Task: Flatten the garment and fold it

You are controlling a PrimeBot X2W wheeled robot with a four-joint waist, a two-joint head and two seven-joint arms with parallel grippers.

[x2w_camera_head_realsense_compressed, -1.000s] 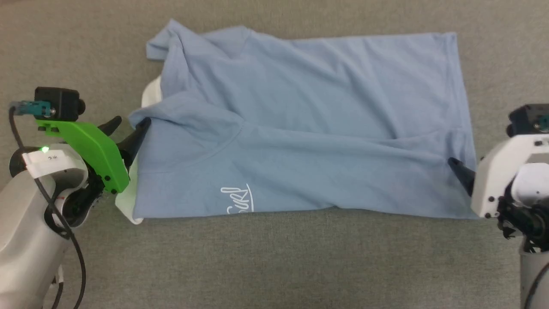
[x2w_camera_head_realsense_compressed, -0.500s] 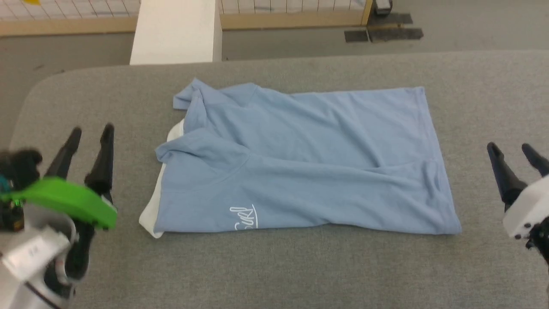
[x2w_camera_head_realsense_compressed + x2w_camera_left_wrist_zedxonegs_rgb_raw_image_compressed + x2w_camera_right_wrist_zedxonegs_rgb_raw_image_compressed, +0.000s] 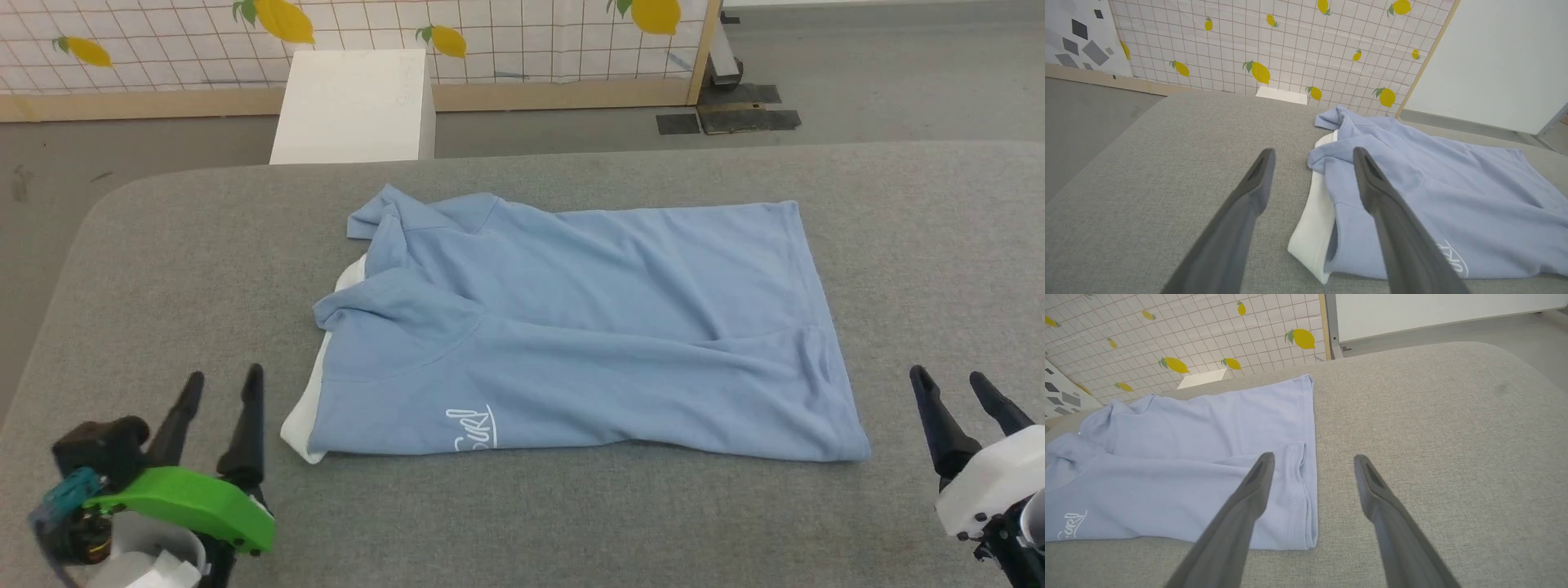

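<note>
The light blue short-sleeved polo shirt [image 3: 571, 343] lies on the grey fabric-covered bench [image 3: 571, 523], stretched sideways between the 2 end effectors and touching neither. The left end effector [image 3: 224, 374] has its 2 dark fingers spread wide and empty. The shirt's white collar [image 3: 298, 420] sits just ahead of it and to its right, near enough that the left wrist view looks straight along the collar edge. The right end effector [image 3: 945, 375] is likewise spread and holds nothing, with the hem corner [image 3: 845, 441] just ahead and to its left. The shirt looks already doubled over once (the white cursive logo [image 3: 472, 429] is cut off at the edge nearest both end effectors, which suggests a fold line there). Creases run across the body and a sleeve [image 3: 367, 224] bunches up beyond the collar, so flattening seems unfinished. Each end effector sits off 1 short end, probably so both can take matching corners and pull the cloth taut together.
</note>
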